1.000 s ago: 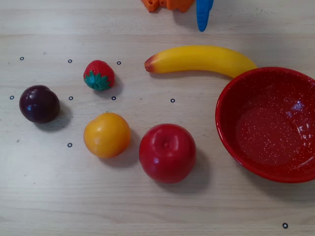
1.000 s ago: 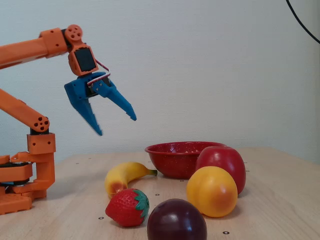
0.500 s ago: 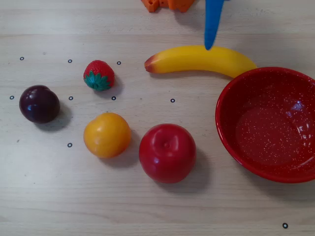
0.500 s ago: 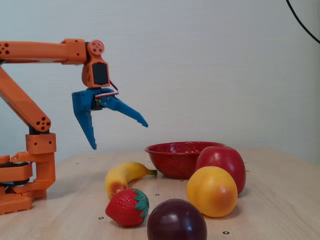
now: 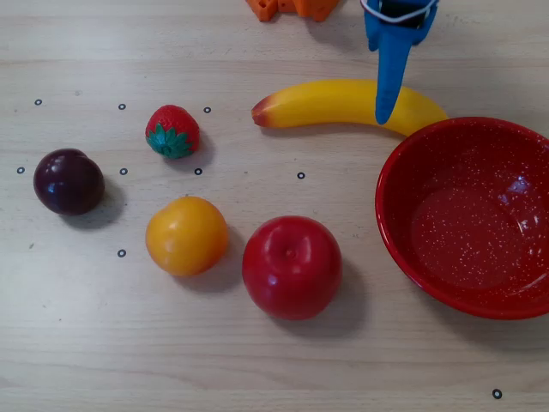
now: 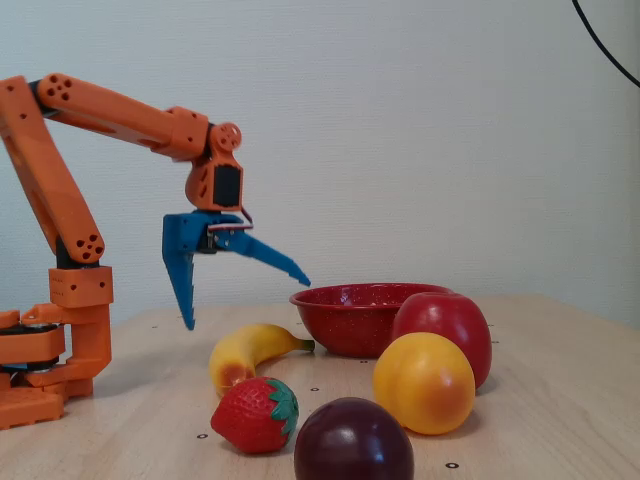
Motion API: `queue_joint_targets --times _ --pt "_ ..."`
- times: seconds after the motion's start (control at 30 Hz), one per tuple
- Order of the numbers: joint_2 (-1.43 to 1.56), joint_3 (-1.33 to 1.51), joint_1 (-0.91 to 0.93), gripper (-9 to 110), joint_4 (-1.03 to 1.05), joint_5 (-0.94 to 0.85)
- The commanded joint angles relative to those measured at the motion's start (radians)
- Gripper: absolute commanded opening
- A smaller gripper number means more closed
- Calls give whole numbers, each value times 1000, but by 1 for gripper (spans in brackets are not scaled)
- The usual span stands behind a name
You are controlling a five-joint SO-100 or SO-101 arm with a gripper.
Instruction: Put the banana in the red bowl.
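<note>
The banana (image 5: 334, 103) lies on the table, orange-red tip to the left in the overhead view, its right end beside the rim of the red bowl (image 5: 403, 240). My blue gripper (image 5: 388, 69) is open, and one finger reaches out over the banana's right part. In the fixed view the gripper (image 6: 246, 303) hangs above the banana (image 6: 245, 355) with its jaws spread wide. One finger points down on the arm's side and the other slants toward the red bowl (image 6: 345, 320). It holds nothing and touches nothing.
A strawberry (image 5: 172, 130), a dark plum (image 5: 69, 181), an orange-yellow fruit (image 5: 186, 234) and a red apple (image 5: 292, 266) sit left of and below the banana. The orange arm base (image 6: 50, 350) stands at the left of the fixed view.
The arm has stretched out and come down. The open gripper moved from near the base to over the banana's right part. No fruit moved.
</note>
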Motion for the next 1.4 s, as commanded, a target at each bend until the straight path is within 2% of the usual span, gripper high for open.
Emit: queue_joint_targets --times 0.0,0.4,1.37 --pt "11 -32 5 65 -31 -21" --pt "-118 -40 -61 74 -71 11" --pt "-321 12 -126 74 -201 140"
